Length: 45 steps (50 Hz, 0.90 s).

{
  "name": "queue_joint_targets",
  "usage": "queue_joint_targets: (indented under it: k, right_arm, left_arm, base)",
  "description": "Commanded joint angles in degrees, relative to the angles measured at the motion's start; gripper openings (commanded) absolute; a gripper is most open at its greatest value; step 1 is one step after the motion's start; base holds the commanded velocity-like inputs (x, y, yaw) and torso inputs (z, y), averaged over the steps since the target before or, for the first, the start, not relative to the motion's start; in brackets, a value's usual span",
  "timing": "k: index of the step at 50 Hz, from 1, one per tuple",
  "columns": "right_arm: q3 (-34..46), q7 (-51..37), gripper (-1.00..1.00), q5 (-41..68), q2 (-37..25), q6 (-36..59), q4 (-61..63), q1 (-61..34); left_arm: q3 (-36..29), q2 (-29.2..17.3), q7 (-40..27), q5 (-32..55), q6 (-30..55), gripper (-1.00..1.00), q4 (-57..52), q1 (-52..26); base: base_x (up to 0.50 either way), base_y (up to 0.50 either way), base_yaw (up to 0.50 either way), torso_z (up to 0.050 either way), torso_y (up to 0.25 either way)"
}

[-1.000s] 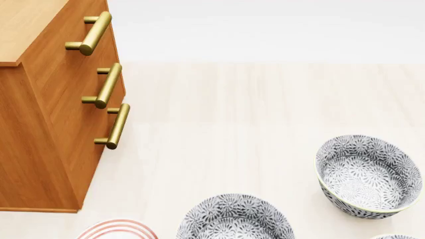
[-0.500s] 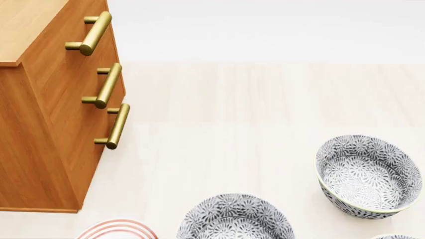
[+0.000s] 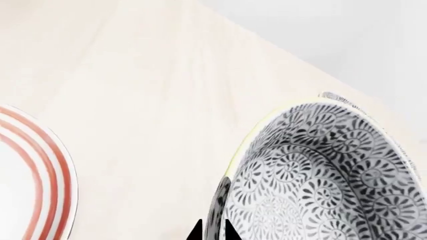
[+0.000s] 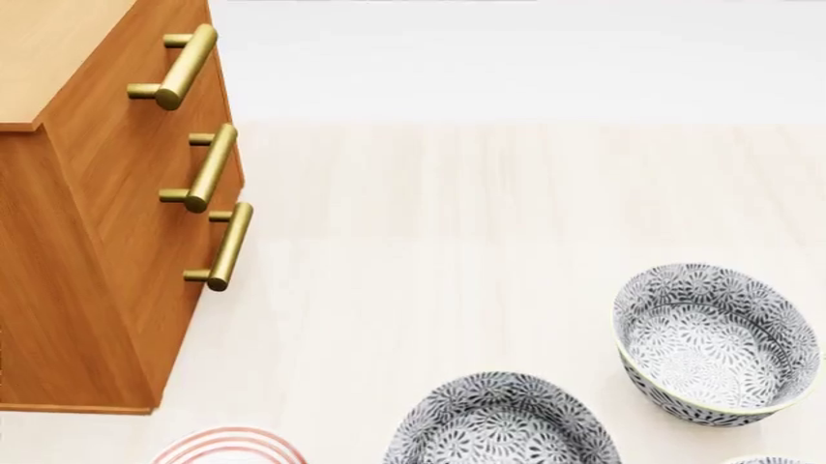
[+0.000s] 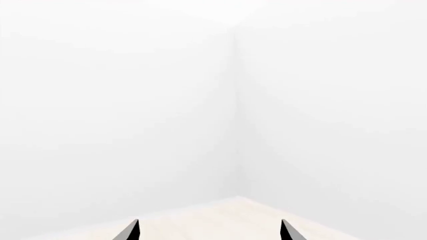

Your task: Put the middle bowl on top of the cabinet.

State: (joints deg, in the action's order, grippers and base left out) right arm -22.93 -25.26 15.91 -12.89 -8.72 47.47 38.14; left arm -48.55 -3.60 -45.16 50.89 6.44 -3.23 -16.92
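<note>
Head view: the cabinet (image 4: 103, 222) stood at left, its three brass handles (image 4: 207, 166) facing the pale wood floor (image 4: 452, 242). The middle bowl (image 4: 501, 425) sat low in frame, cut off by the edge, between the red-ringed plate (image 4: 230, 447) and a second floral bowl (image 4: 713, 343) off to the right. A sliver of a third bowl (image 4: 771, 460) showed in the corner. No arms visible there.

Left wrist view: the left gripper (image 3: 213, 231) had its two dark fingertips pinched close on the middle bowl's (image 3: 320, 180) rim, one tip inside and one outside. Bowl looked tilted against the floor; can't tell if it was lifted. Plate (image 3: 33, 175) near, not touching the bowl.

Right wrist view: the right gripper (image 5: 208, 231) had its tips spread wide, nothing between them, facing blank white walls (image 5: 200, 100) and a strip of floor.
</note>
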Motion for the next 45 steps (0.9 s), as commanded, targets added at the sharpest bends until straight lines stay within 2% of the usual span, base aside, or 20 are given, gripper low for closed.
queue_joint_targets:
  k: [1,22,29,37,42,45]
  right_arm:
    - [-0.10,0.05,1.00,0.07,0.02,-0.25,0.14,0.12]
    - [0.40,-0.22,1.00,-0.30,0.12,-0.10,0.22,-0.43]
    - [0.86,-0.32,1.00,-0.64,0.05,0.09,0.21,-0.79]
    - [1.17,-0.50,1.00,-0.91,0.05,0.08,0.18,-1.01]
    - [1.26,-0.67,1.00,-0.92,0.12,-0.16,-0.06,-1.23]
    - [1.60,-0.85,1.00,-1.26,0.19,-0.11,-0.24,-1.62]
  left_arm:
    - [-0.94,-1.09,2.63,-0.59,-3.60,-1.00,-2.66,0.40]
    - [-4.00,-4.00,-3.34,-8.90,-3.04,-1.00,-10.64,-1.38]
    - [-5.16,-5.44,-6.76,-12.18,-0.86,-1.00,-16.23,-2.98]
    - [-6.83,-6.90,-9.47,-16.02,2.72,-1.00,-21.93,-6.12]
    - [-8.97,-8.42,-13.52,-21.24,9.21,-1.00,-30.28,-10.65]
    - [-8.77,-8.82,-13.67,-19.75,12.08,-1.00,-34.79,-13.34]
  base:
    - [0.00,0.00,0.00,0.047,0.148]
    - [0.00,0.00,0.00,0.050,0.097]
    - [0.00,0.00,0.00,0.050,0.055]
    - [0.00,0.00,0.00,0.050,0.024]
    - [0.00,0.00,0.00,0.050,0.022]
    - [0.00,0.00,0.00,0.050,0.021]
